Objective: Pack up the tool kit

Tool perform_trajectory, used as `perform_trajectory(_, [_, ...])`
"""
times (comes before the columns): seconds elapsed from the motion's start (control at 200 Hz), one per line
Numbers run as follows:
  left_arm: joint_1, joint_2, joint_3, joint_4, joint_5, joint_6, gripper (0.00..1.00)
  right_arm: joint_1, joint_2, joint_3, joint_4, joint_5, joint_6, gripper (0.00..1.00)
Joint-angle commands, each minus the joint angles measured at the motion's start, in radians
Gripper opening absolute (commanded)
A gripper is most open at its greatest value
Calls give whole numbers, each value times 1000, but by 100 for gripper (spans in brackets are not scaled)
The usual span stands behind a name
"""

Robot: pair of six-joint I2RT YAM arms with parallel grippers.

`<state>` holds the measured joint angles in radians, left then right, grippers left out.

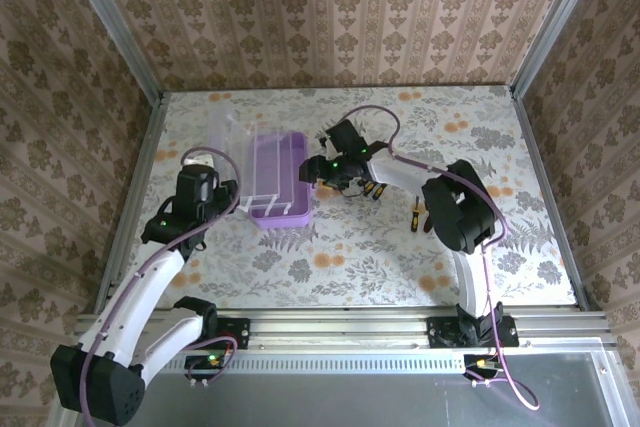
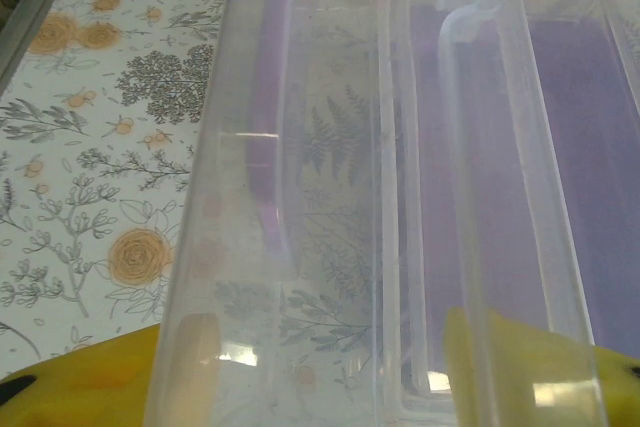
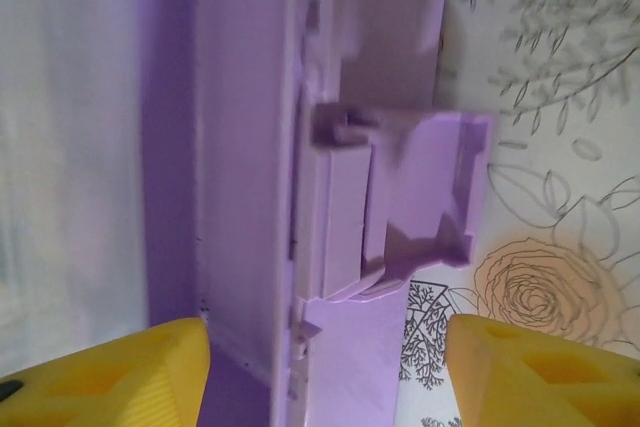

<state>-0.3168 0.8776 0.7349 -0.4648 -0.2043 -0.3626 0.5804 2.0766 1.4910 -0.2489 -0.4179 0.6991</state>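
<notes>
Lilac rectangular plastic case point(image 1: 278, 175) is lying open.
Right gripper point(image 3: 325, 357) is straddling its purple latch point(image 3: 400, 197), released; left gripper point(image 2: 310, 377) at clear lid point(image 2: 330, 147), grip unclear.

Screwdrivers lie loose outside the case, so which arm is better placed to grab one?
Probably right: the screwdrivers lie near the right gripper at the latch of the case; the left gripper is across the case, at the clear lid.

Top cam high over the whole counter point(image 1: 400, 247), both wrist cams right up against the same purple case point(image 1: 277, 182)
</notes>
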Motion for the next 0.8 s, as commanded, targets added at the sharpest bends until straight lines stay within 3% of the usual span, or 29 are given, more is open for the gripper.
perform_trajectory(0.0, [33,-13,-31,80,111,-1,61,-8,35,73,-40,42,-21,60])
perform_trajectory(0.245, [132,5,-99,185,134,-82,65,-3,29,0,7,102,16,26])
perform_trajectory(0.49, [324,86,-144,226,200,-229,92,35,-21,-97,58,155,65,20])
perform_trajectory(0.795, [484,128,-55,156,345,-278,100,72,-94,-194,105,223,143,16])
